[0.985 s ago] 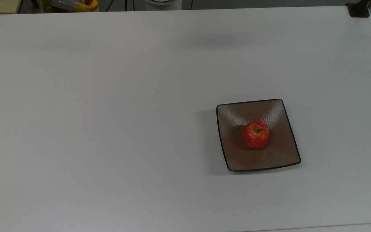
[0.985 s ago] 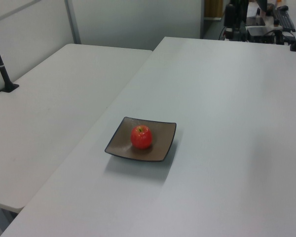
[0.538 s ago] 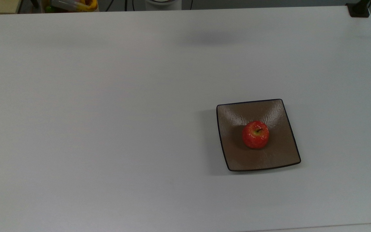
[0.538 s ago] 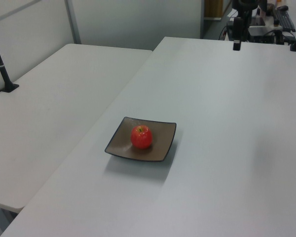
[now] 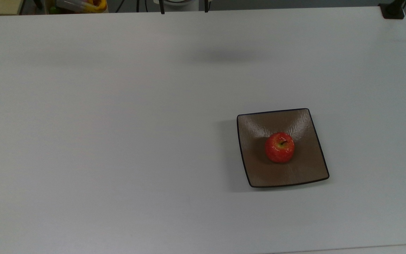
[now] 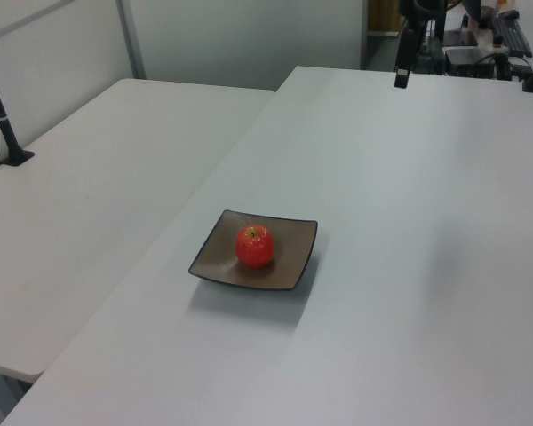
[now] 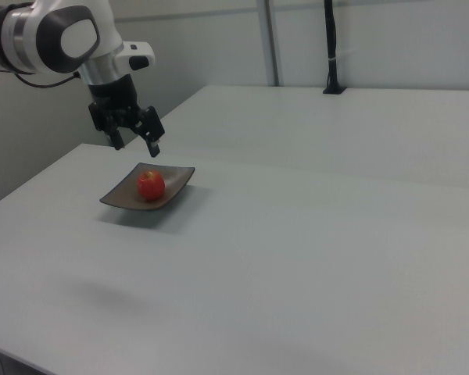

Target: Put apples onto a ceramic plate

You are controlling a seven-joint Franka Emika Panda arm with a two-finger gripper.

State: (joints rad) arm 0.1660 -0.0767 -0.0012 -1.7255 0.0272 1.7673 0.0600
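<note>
Tool (image 7: 134, 144) fingers were found spread apart with nothing between them, raised well above the worktop (image 5: 118, 141) and far from the ceramic plate (image 5: 305, 173). In the right view the tool appeared just above the plate's far edge, but the top view and left view placed it well beyond the plate, near the worktop's far end.

Against the frames of a second earlier, a change was noted: the tool's fingertips (image 5: 161, 10) were now seen at the top view's upper edge, and its faint shadow had shifted on the worktop. Plate and apple (image 5: 280, 147) were unmoved.

The apple was recorded upright, stem uppermost, resting near the plate's centre and clear of the rim.

The placement is judged complete; the arm's motion is judged a withdrawal or repositioning, not a fresh grasp.
</note>
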